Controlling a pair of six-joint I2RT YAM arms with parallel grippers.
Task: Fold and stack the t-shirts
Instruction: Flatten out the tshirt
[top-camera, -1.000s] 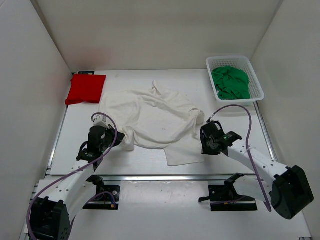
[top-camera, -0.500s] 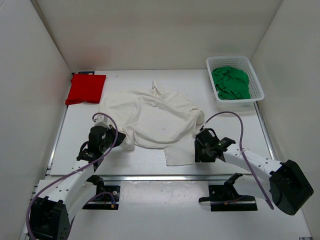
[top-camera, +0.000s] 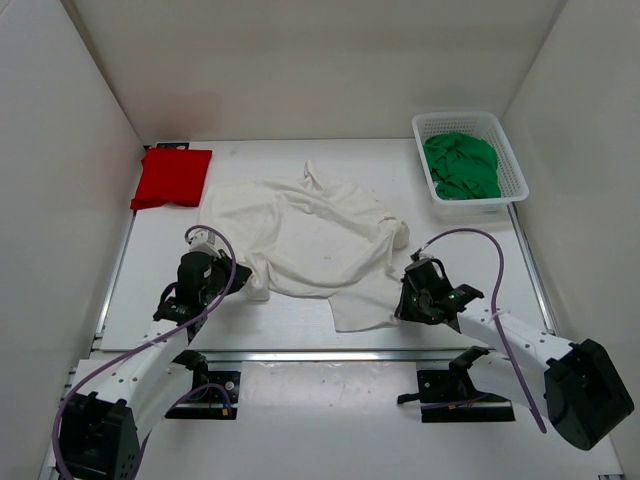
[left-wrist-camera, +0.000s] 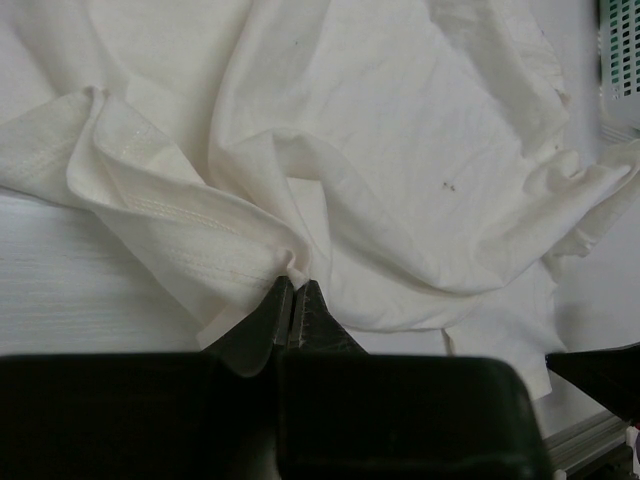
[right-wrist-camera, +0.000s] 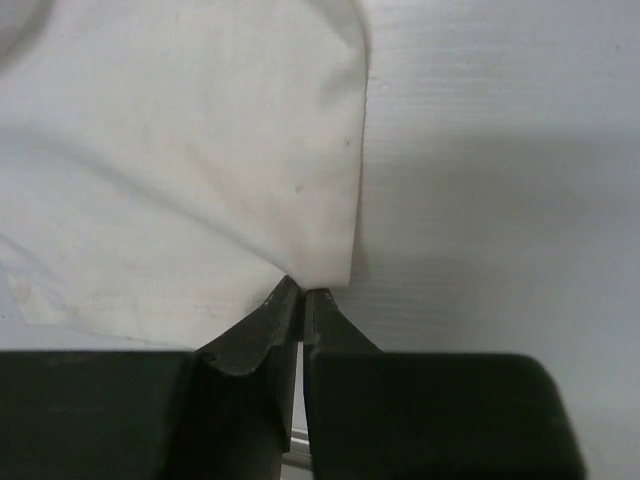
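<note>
The left gripper (left-wrist-camera: 293, 285) has its jaws pressed together on a bunched fold of the white t-shirt (left-wrist-camera: 380, 150), pinching the hem at the shirt's near-left edge. In the overhead view it sits at the near left of the table (top-camera: 470, 245), with the left gripper (top-camera: 241, 273) pointing into the cloth.

The right gripper (right-wrist-camera: 300, 292) is closed too, and its tips nip the very corner of a flat flap of the white t-shirt (right-wrist-camera: 180, 180). Bare table lies just to the right of that corner. Seen from above, the right gripper (top-camera: 403, 303) meets the near-right flap of the shirt.

Beyond both grippers, the white t-shirt (top-camera: 310, 235) lies rumpled and spread across the middle of the table, reaching between the two arms.

Farther back, the red t-shirt (top-camera: 172, 178) lies folded in the far-left corner, apart from the white one. In the far-right corner the green t-shirt (top-camera: 460, 165) sits crumpled inside the white mesh basket (top-camera: 516, 168), well apart from both grippers.
</note>
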